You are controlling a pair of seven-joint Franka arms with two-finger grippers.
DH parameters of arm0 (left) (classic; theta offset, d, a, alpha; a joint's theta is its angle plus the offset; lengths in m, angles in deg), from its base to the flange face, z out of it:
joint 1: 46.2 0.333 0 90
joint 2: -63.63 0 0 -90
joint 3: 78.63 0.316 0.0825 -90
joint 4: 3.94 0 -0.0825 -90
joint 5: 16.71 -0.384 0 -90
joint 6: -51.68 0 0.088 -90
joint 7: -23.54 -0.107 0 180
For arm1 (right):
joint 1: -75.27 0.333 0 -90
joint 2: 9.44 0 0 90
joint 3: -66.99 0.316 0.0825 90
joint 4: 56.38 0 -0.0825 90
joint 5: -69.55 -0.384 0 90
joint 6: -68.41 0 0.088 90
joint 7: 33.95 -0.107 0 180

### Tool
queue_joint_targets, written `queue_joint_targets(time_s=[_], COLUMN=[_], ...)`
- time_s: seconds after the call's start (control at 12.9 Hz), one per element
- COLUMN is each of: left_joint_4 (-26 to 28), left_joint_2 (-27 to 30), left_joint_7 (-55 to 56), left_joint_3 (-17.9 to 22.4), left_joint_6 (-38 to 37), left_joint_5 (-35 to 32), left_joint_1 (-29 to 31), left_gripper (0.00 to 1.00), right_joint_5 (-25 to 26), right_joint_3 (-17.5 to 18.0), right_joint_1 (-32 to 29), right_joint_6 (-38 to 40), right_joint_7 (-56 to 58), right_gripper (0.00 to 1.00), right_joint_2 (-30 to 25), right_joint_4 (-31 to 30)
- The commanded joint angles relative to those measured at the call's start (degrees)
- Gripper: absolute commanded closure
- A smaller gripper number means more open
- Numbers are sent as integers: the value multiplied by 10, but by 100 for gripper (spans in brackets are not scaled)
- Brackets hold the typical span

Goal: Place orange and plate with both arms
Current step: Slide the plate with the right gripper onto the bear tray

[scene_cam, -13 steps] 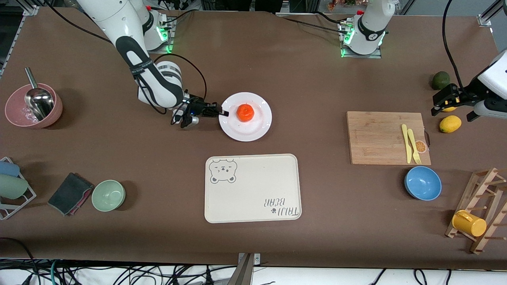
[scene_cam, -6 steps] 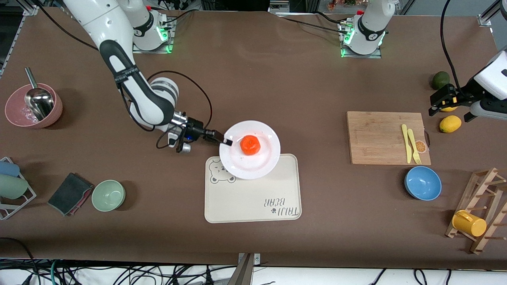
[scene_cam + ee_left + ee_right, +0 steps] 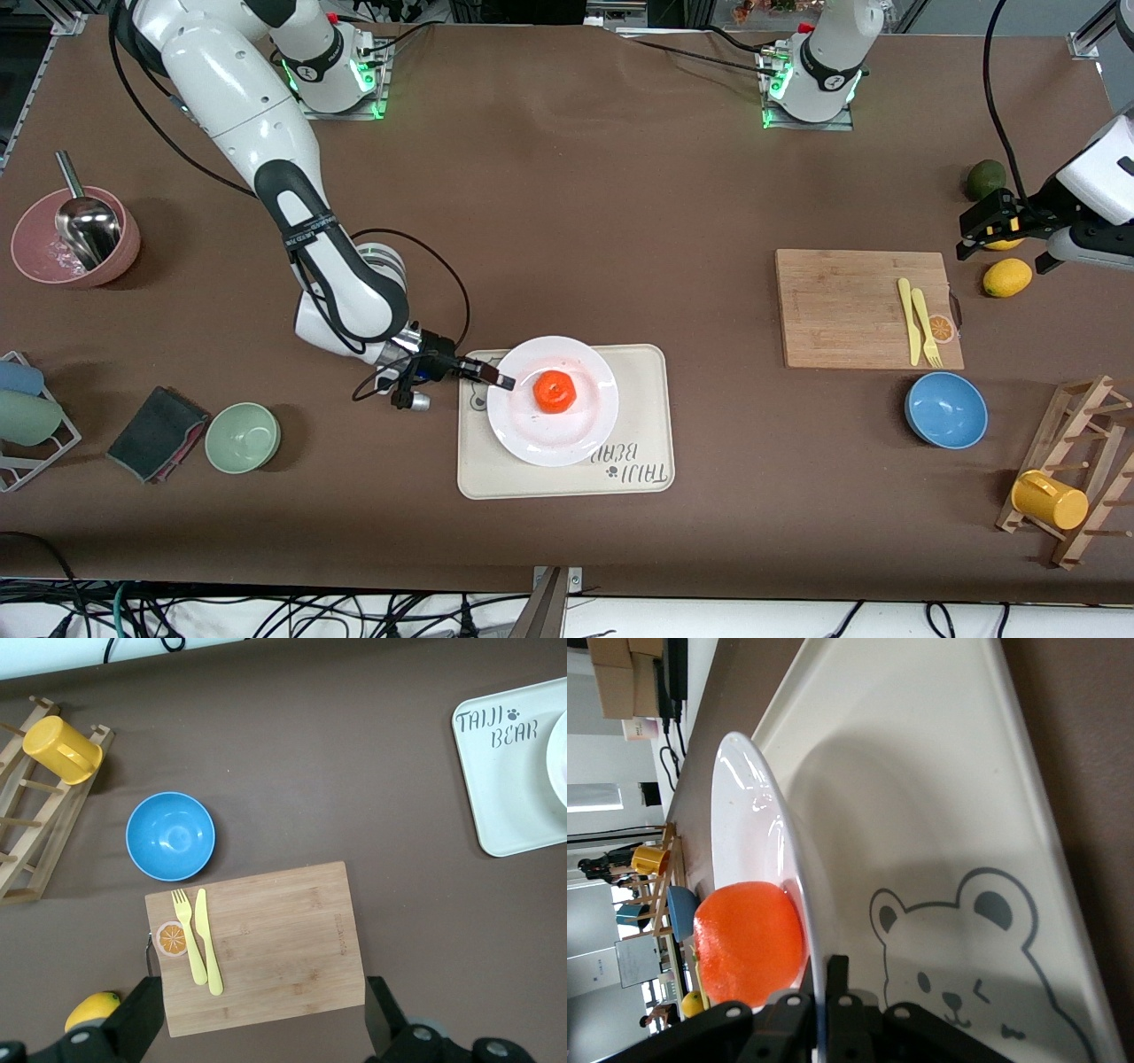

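From the front view, the right gripper [image 3: 498, 380] is clamping the rim of the plate [image 3: 585, 430] over the tray [image 3: 640, 390], which is sitting at the middle of the worktop near the front camera's edge. The orange [image 3: 555, 392] is riding in the plate's middle. The left gripper [image 3: 983, 232] is hanging by the lemon [image 3: 1006, 277], at the left arm's end of the table.

In the left wrist view, the left gripper's fingers [image 3: 140, 1020] are spreading wide above the cutting board [image 3: 283, 948], holding nothing.

In the right wrist view, the right gripper [image 3: 817, 994] is pinching the plate [image 3: 757, 806] edge narrowly, the orange [image 3: 749, 943] sitting on it, plate held tilted clear of the tray's [image 3: 921, 771] surface
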Motion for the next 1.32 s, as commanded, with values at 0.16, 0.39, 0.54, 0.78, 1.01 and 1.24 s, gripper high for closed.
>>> queue_joint_targets(time_s=[0.16, 0.39, 0.54, 0.78, 1.01, 1.24], left_joint_4=[-3, -4, -4, -3, -4, -5], left_joint_2=[-1, -1, -1, -1, -4, -5], left_joint_7=[-14, -14, -14, -14, -14, -14], left_joint_3=[1, 1, 1, 1, 1, 0], left_joint_6=[-10, -10, -10, -10, -10, -10], left_joint_5=[14, 14, 14, 14, 14, 14], left_joint_1=[-2, -2, -2, -2, -3, -3], left_gripper=[0, 0, 0, 0, 0, 0], right_joint_5=[24, 23, 26, 29, 89, 181], right_joint_3=[-1, -1, -2, -3, -23, -76], right_joint_1=[12, 14, 20, 14, 12, 4], right_joint_6=[-8, -10, -12, -11, 16, 123], right_joint_7=[-30, -22, -22, -18, -24, -24], right_gripper=[100, 100, 80, 0, 0, 0], right_joint_2=[11, 19, 23, 16, -29, -106], right_joint_4=[12, 10, 13, 13, 6, -24])
